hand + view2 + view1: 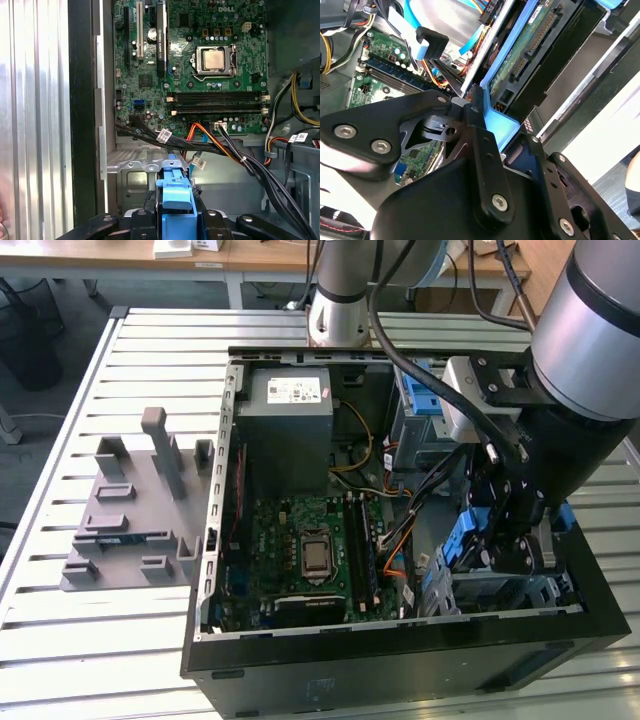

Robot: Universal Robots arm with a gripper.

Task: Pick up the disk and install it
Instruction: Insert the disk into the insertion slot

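Closest to the wrist cameras, we see the gripper (175, 222) closed on the blue end bracket of the disk (175, 192). Its jaws sit tight on either side of the plastic, with no gap we can make out. In the second wrist view the disk (536, 47) runs away from the gripper (487, 127) on edge, showing its green circuit-board side and connector, with a blue side rail along it. So we judge the pick-up done: the disk is in the grip, inside the open PC case (400, 665).

Just beyond the bracket, in the first wrist view, we see the grey sheet metal of the drive cage (132, 170). A bundle of black and orange cables (220, 145) crosses between it and the motherboard (200, 65).

In the exterior view the gripper (503, 540) reaches down into the case corner at the exterior view's right. The disk's blue plastic is beside it, right at the drive cage (500, 592). We cannot tell whether the disk is partly in the bay or just above it, because the arm hides the contact. Install reads to us as under way, not finished: the jaws clamp the bracket and no seating is visible.

Farther off is the motherboard (305, 550) with its CPU in the socket (212, 59), then the power supply (290, 405) at the back of the case. Outside the case, at the exterior view's left, a grey holder fixture (130, 510) sits on the slatted table (60, 640).
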